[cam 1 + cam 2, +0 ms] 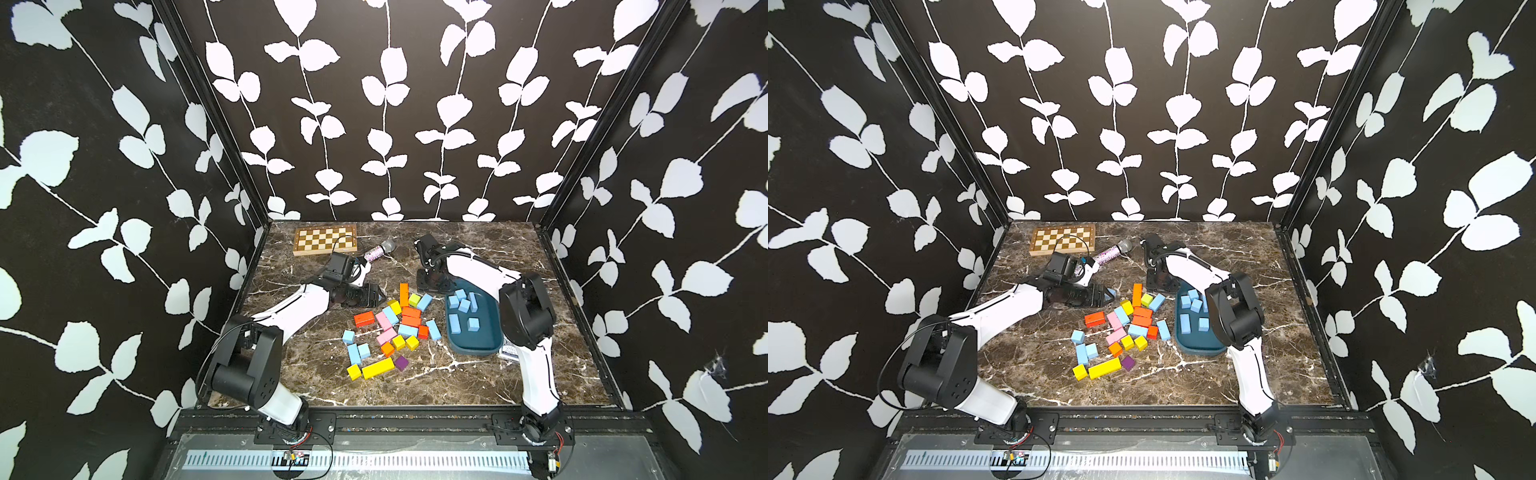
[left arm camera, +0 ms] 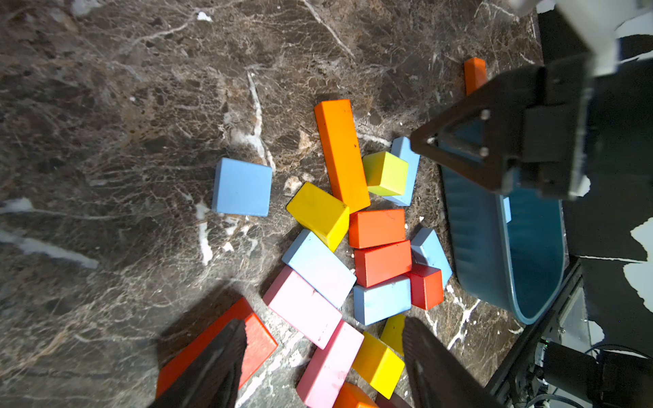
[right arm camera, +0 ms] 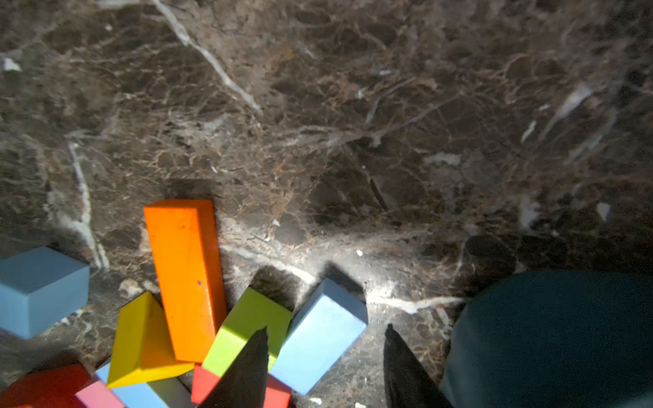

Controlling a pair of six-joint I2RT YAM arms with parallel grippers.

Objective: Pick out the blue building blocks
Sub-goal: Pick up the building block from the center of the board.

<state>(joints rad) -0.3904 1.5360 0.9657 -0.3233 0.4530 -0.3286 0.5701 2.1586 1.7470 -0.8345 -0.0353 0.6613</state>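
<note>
Taking the far wall as twelve o'clock, the mixed pile of coloured blocks (image 1: 399, 328) lay at the centre of the brown marble tabletop (image 1: 457, 382), with the dark teal oblong tray (image 1: 484, 338) at its three o'clock. Some matte light-blue building blocks (image 1: 463, 306) lay in the tray. Others were scattered through the pile, several at its eight o'clock edge. The right gripper (image 3: 325, 327) hung with fingers apart and empty over a light-blue rectangular bar (image 3: 319, 348) at the pile's one o'clock, which touched a lime-green cube (image 3: 247, 325). To pick it well, I judged, the wrist should turn square to the bar's slant so the fingers straddled its narrow width. One finger would then slip beside the lime cube rather than onto it, and the lift should go straight up before swinging to three o'clock. The left gripper (image 2: 323, 320), at the pile's eleven o'clock, was likewise spread and held nothing. Both wrist views plainly showed a lone light-blue cube (image 2: 242, 187) on bare marble, which the left gripper mostly hid in both top views. The right wrist view showed only the tray's outer wall, while both top views showed its contents.
</note>
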